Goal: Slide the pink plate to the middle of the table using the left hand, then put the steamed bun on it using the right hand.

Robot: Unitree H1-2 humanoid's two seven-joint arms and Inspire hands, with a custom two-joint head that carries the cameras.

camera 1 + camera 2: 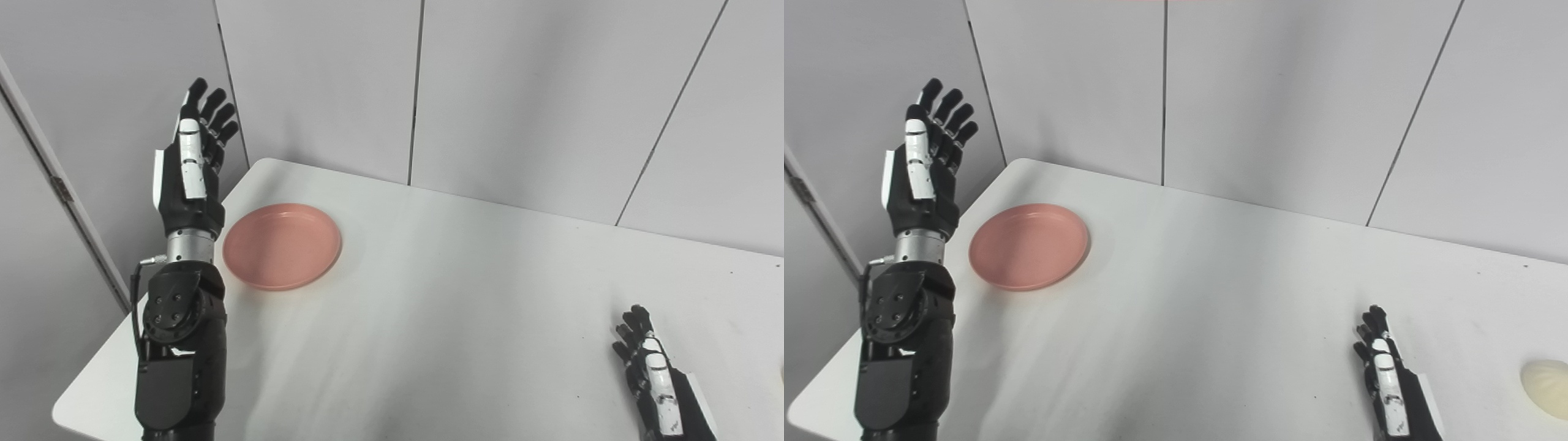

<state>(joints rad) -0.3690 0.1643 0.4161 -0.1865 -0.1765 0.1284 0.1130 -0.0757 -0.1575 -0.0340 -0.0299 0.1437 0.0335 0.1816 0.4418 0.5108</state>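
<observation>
**Hands up and empty, plate at the far left corner**

Nearest of all is the left arm, rising from the table's [429, 318] near left corner. Its forearm stands almost upright, and the left hand [193, 165] is lifted well above the tabletop, fingers [211, 113] straight and fanned slightly apart, holding nothing. It hangs just beyond the table's left edge, close beside the plate [282, 246] but not touching it.

That pink plate sits flat near the far left corner, round, shallow and with nothing in it. No object stands between it and the middle of the table; the white surface there is bare apart from faint smudges and a few dark specks toward the right side.

Low at the near right edge, the right hand [1387, 380] lies over the tabletop, fingers stretched forward and a little apart, gripping nothing. Whether it touches the surface I cannot tell.

Grey wall panels with dark seams close off the far side of the table.

Only the right eye view shows the bun [1546, 380] properly: pale, rounded, pleated on top, resting at the near right edge, just right of the right hand and apart from it. The left eye view catches no more than a pale sliver at its right border.
</observation>
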